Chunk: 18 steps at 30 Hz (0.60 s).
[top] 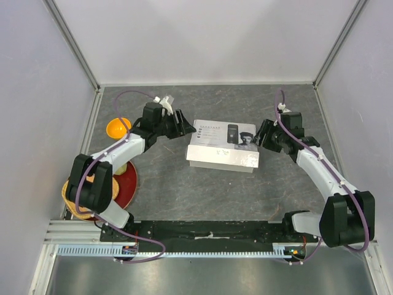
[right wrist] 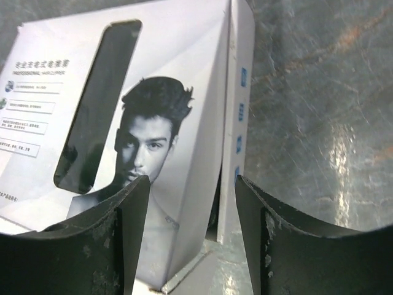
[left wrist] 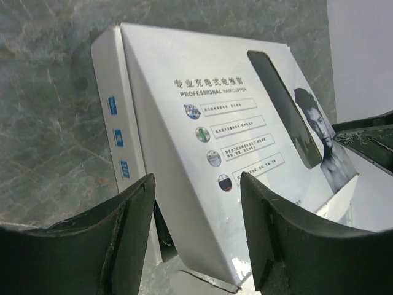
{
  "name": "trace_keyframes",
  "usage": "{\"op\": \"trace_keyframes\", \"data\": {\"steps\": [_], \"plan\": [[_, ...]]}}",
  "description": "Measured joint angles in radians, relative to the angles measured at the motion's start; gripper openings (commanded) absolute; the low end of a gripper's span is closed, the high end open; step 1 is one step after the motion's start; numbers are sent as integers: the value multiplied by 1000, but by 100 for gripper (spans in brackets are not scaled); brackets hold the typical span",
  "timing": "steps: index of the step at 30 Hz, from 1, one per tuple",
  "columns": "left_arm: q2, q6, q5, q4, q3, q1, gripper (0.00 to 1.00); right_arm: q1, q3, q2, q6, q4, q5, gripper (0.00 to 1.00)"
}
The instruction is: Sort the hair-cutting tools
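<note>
Black fingers (left wrist: 123, 221) of the left end effector (left wrist: 196, 184) fill the bottom of its wrist view, parted wide, with one short end of a white box (left wrist: 184, 123) in the gap. Nothing is clamped. The right end effector (right wrist: 191, 184) stands the same way at the other end, jaws apart and holding nothing.

From above, the box lies flat at the middle of the tabletop (top: 184, 190), with the left end effector at its 9 o'clock and the right at its 3 o'clock, both just beside its ends.

None of the hair-cutting tools lies loose in view, so they are most likely inside the box. A long window (right wrist: 92, 104) in the printed lid shows only a dark shape, perhaps the clipper; the frames do not settle it.

The box looks like thin glossy cardboard: light, stiff along its edges, easily dented on its broad faces and probably slippery. The short end walls or the lid's rim look the safest places to grip. Loose small parts inside could shift if it tilts.

An orange bowl (top: 118, 128) sits at about 9 o'clock beyond the left end effector, and nothing shows in it. A red plate (top: 126, 184) at 8 o'clock is largely hidden by the arm.
</note>
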Motion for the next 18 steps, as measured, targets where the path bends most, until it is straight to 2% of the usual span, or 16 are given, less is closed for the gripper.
{"op": "trace_keyframes", "data": {"steps": [8, 13, 18], "plan": [[-56, -38, 16, -14, -107, -6, 64, 0, -46, -119, 6, -55, 60, 82], [-190, -51, 35, -15, -193, -18, 64, 0, -95, -240, 11, -74, 80, 85], [-243, -51, 55, -35, -230, -34, 64, 0, -134, -280, 20, -91, 63, 86]]}}
